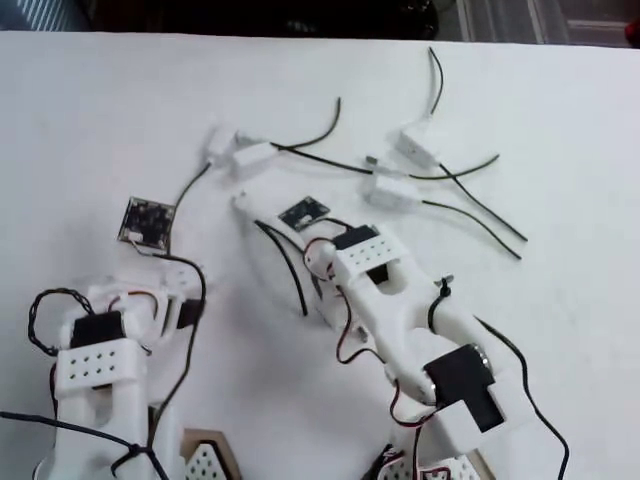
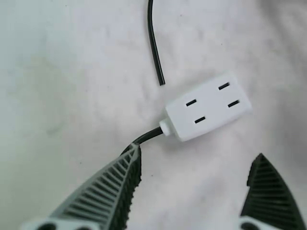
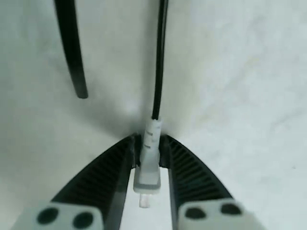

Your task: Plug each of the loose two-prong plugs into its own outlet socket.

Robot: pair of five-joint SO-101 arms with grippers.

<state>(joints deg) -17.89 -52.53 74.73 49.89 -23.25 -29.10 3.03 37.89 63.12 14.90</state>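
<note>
Right pincer (image 3: pixel 148 139) is clenched on a white plug (image 3: pixel 147 160), 1 finger each side, pads against its body. Plug's long axis runs in line w/ the fingers: cord end points out past the tips, away from the wrist, blunt end back toward the camera. The plug cord (image 3: pixel 158 57), black, leaves that tip end & runs straight on over the white table (image 3: pixel 249 72). A 2nd cord (image 3: pixel 71 48) lies alongside, apart from it, cut end just beyond the fingertips.

The left pincer (image 2: pixel 196 153) is released: fingers wide apart, nothing btwn them. A white socket (image 2: pixel 206 108) lies flat on the table just ahead of the gap, face up, 4 slots in 2 pairs. Its long axis sits at a slant to the pincer's line, narrow cord end toward 1 finger (image 2: pixel 120 182), other end pointing away. The socket cord (image 2: pixel 146 138) comes out of the narrow end & reaches that fingertip; touching or not, can't tell. A loose cord end (image 2: pixel 154 48) stops just beside the socket, not touching.

From above, the right arm (image 1: pixel 400 300) stretches at a slant toward mid-table; the left arm (image 1: pixel 95 360) sits at the near left. Farther right lie a far white piece (image 1: pixel 414 148) & a near white piece (image 1: pixel 386 190), each w/ black cords; plug or socket, can't tell.
</note>
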